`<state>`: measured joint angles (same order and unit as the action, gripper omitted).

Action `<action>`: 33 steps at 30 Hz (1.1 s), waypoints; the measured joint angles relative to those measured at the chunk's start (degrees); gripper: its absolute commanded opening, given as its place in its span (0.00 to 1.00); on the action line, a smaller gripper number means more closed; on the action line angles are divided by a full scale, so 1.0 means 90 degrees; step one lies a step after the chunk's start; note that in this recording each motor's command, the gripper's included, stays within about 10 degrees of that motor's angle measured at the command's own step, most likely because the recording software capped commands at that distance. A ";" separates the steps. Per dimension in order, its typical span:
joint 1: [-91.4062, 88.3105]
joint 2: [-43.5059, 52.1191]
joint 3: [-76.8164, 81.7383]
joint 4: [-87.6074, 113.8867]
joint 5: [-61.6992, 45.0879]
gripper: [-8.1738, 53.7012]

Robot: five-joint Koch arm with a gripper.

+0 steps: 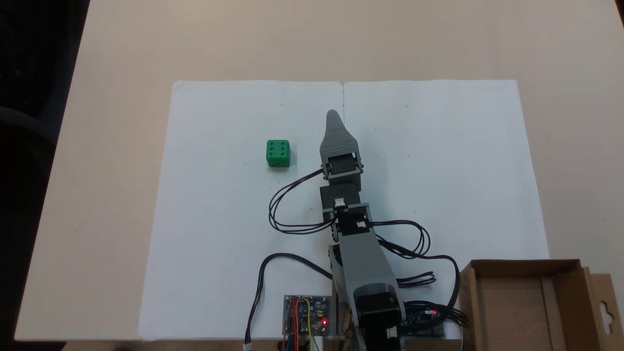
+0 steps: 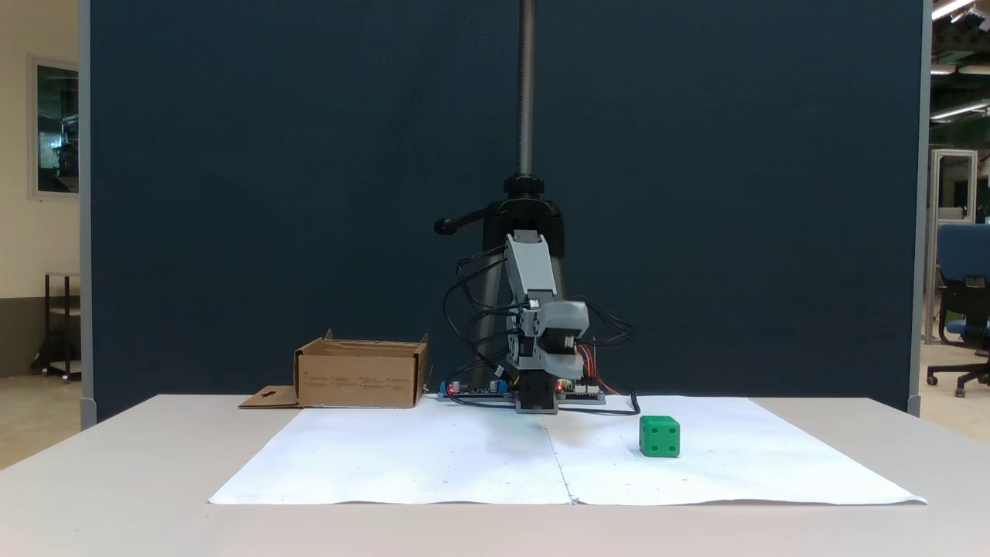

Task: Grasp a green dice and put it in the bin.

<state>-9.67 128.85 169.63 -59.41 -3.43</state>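
Seen from above, the small bright green plastic cube with pips point(image 1: 278, 153) sits on the left half of the white paper sheet point(image 1: 219, 219). Right of it is the grey gripper point(image 1: 333, 116), apart from the cube; I cannot tell if its jaws are together. The brown cardboard box point(image 1: 531, 302) sits at the near right corner.

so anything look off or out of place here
Nothing stands out. The green dice sits squarely on the white paper, apart from the gripper, and the bin stands upright and undamaged at the table edge.
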 measured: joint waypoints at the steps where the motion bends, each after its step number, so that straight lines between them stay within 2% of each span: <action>1: -0.0010 0.0000 -0.0088 0.0283 0.0000 0.73; 7: 0.0107 0.0000 -0.0742 0.1680 0.0000 0.73; 12: 0.0215 0.0000 -0.2021 0.3730 0.0000 0.84; 15: 0.0225 0.0000 -0.3252 0.4922 0.0000 0.84; 21: -0.0098 0.0000 -0.3623 0.7246 0.0010 0.84; 28: -0.0430 -0.0039 -0.5283 0.9629 0.0312 0.85; 33: -0.0908 -0.0625 -0.6660 1.1260 0.0957 0.85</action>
<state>-17.84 123.22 109.69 41.92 5.19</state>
